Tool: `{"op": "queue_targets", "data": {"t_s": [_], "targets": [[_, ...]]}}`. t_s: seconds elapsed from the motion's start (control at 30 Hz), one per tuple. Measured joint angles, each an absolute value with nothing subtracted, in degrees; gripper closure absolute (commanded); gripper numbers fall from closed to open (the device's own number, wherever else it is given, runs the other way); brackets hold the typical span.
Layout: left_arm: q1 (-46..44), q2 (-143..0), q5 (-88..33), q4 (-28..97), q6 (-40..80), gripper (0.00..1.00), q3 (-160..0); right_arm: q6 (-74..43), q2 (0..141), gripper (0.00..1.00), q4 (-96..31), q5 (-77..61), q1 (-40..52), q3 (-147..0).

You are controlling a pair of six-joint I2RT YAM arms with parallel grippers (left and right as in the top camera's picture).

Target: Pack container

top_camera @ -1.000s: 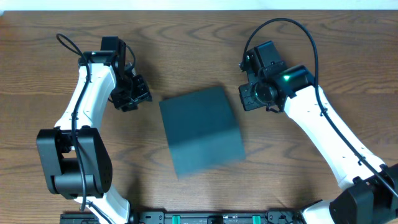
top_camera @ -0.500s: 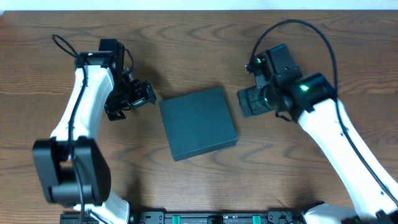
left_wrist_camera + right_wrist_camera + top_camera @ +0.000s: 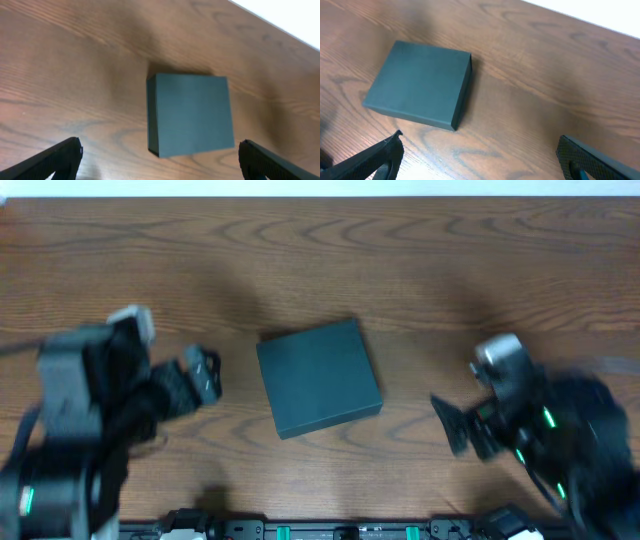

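Find the container point(image 3: 318, 377) lying flat, lid shut, mid-surface point(image 3: 420, 270). Note left end effector point(image 3: 203, 373) at its 9 o'clock and right end effector point(image 3: 450, 425) at its 4 o'clock, both spread wide, empty, well apart from it. Probably packed already: stay clear of the lid, avoid nudging any edge.

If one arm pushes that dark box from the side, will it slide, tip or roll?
The container lies flat and low, so it would probably slide rather than tip. Its matte cardboard look suggests it is light and may dent if squeezed.
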State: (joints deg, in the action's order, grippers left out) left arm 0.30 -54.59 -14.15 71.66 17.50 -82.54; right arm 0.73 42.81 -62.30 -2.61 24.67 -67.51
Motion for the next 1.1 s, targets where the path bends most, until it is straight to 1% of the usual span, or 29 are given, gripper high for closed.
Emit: {"op": "queue_targets", "data": {"t_s": [0.17,0.33,1.1], "targets": [[0.3,-46.1,-14.2,75.2,17.5,0.01,-82.6,0.7,30.4,0.01,-62.5,-2.8,24.7,-59.8],[0.3,-42.2,-14.2,77.1,17.5,0.01,-82.6,0.5,25.5,0.01,-62.5,-2.9,24.7,-57.6],[0.3,-41.5,-13.9,77.8,17.4,0.01,-82.6,0.4,24.9,0.01,-69.0,-2.9,24.7,-57.6]]}}
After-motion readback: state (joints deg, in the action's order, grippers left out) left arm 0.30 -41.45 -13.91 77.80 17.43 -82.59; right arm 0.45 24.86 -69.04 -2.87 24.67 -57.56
